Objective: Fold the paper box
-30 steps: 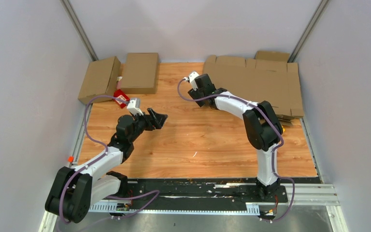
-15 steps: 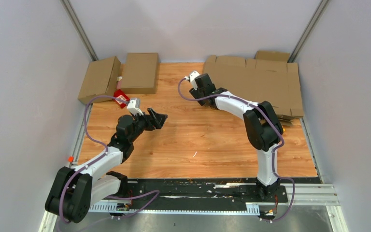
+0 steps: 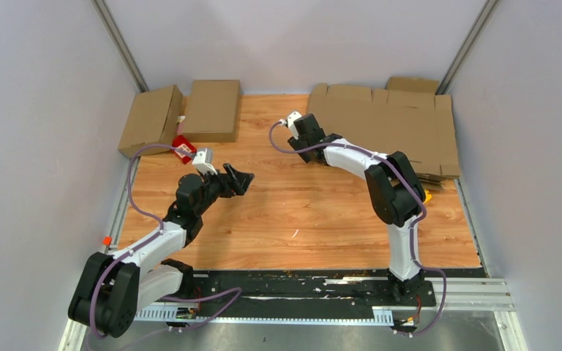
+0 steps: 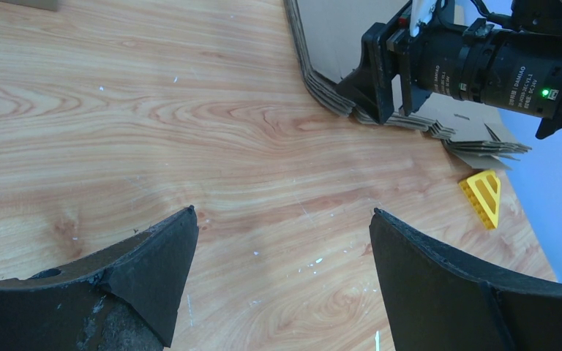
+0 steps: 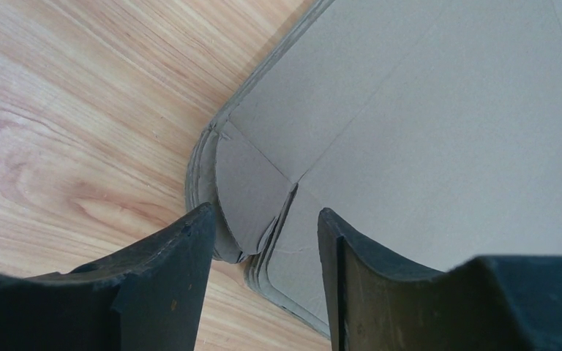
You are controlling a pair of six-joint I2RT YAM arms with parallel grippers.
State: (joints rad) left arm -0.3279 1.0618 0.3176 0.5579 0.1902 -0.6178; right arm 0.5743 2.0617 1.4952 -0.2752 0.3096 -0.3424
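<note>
Light wood-grain table (image 3: 300, 212) lies under both grippers. The stack of flat brown cardboard box blanks (image 3: 388, 124), the task's thing, spreads out ahead of and to the right of the right gripper (image 3: 306, 126), with its near-left corner directly under that gripper. In the right wrist view the right gripper (image 5: 263, 248) has its jaws parted a moderate way; the rounded corner flap of the top blank shows in the gap between them; nothing is pinched; cannot tell if the fingertips (image 5: 183, 256) touch the cardboard. The blanks are unfolded and lie flat.

Two closed brown cardboard boxes sit well beyond and to the left of the left gripper (image 3: 243, 178), at the far-left table edge; one tilted box (image 3: 150, 121) leans off the edge, and a flat box (image 3: 212, 110) lies just beside it. The left gripper (image 4: 282, 256) has its jaws spread wide over bare wood and holds nothing; it is well apart from the stack, which appears ahead and to the right in its wrist view.

A small red packet (image 3: 183, 146) is behind and to the left of the left gripper, near the tilted box. A small yellow triangular plastic piece (image 4: 486, 196) lies on the wood ahead and to the right of the left gripper, just beside the stack's near edge.
</note>
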